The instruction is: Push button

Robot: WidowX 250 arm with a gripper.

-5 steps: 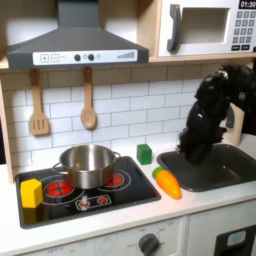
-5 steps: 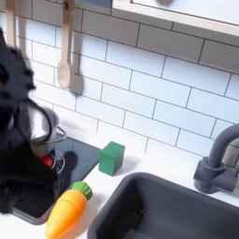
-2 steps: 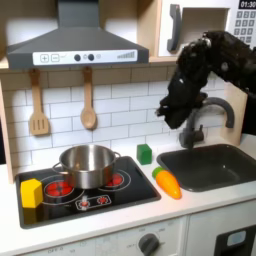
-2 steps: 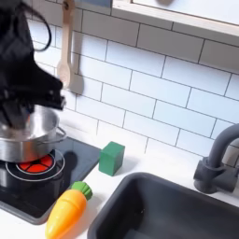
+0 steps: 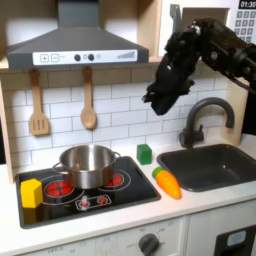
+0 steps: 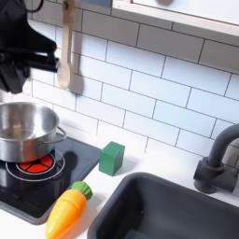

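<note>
Small round buttons point(image 5: 76, 57) sit in a row on the front of the grey range hood, at the upper left of the first exterior view. My black gripper point(image 5: 153, 102) hangs in the air in front of the tiled wall, to the right of and below those buttons, above the green cube point(image 5: 145, 153). In the second exterior view the gripper point(image 6: 28, 63) is a dark blurred shape at the upper left, above the steel pot point(image 6: 23, 131). Whether its jaws are open or shut is too dark to make out.
The pot point(image 5: 86, 163) stands on the toy stove point(image 5: 60, 204). A yellow block point(image 5: 31, 192) lies left of it and a carrot point(image 5: 167, 182) right. The sink point(image 5: 215, 165) and faucet point(image 5: 200, 115) are further right. A spatula point(image 5: 38, 105) and a spoon point(image 5: 88, 100) hang on the wall.
The arm has lifted from over the sink and swung up and toward the first exterior view's left, away from the faucet and closer to the hood.
</note>
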